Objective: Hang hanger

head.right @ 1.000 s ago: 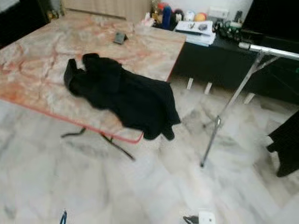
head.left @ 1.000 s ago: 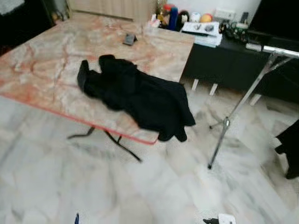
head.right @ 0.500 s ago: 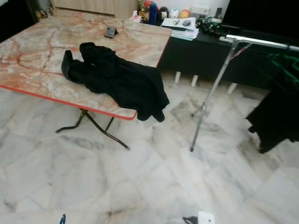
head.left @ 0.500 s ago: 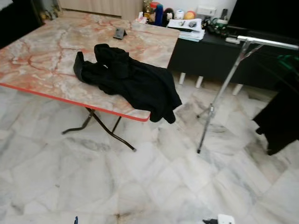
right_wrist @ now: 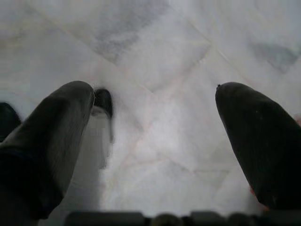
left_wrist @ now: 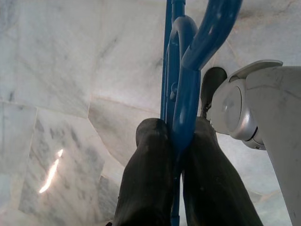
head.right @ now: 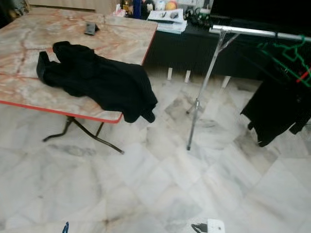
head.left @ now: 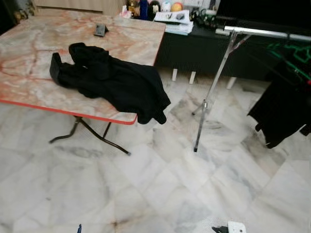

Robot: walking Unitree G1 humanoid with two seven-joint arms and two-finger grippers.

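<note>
Left gripper (left_wrist: pixel 176 127) pressed shut on a blue hanger (left_wrist: pixel 181 80), fingers (left_wrist: pixel 146 188) pinching its bar from both sides, hook curving away beyond the fingertips. Below and past that gripper, pale marble floor (left_wrist: pixel 56 70); close beside it, a silver rounded robot part (left_wrist: pixel 244 108). In the head views, just a sliver of the blue hanger at the bottom edge, low on the left.

Right gripper (right_wrist: pixel 155 117) spread wide, nothing between the fingers (right_wrist: pixel 56 127), pointed down at the floor, hanging idle.

Well ahead of both grippers and off toward the right one, a silver rail (head.left: pixel 272 33) on a thin stand (head.left: pixel 206 104), with a black garment (head.left: pixel 282 111) hanging from it and a green hanger (head.left: pixel 291 53) up on the bar. Ahead and off toward the left gripper, a marble-topped table (head.left: pixel 29 48) with a red edge, a black coat (head.left: pixel 112 82) heaped on it, one end drooping over the near corner. Small dark object (head.left: pixel 100 30) at the table's far side, apart from the coat. Beyond the table and rail, a dark low cabinet (head.left: pixel 204 48) with papers and small clutter on top. Near the bottom edge on the right-gripper side, a small white piece (head.left: pixel 235 227), too cropped to identify.
</note>
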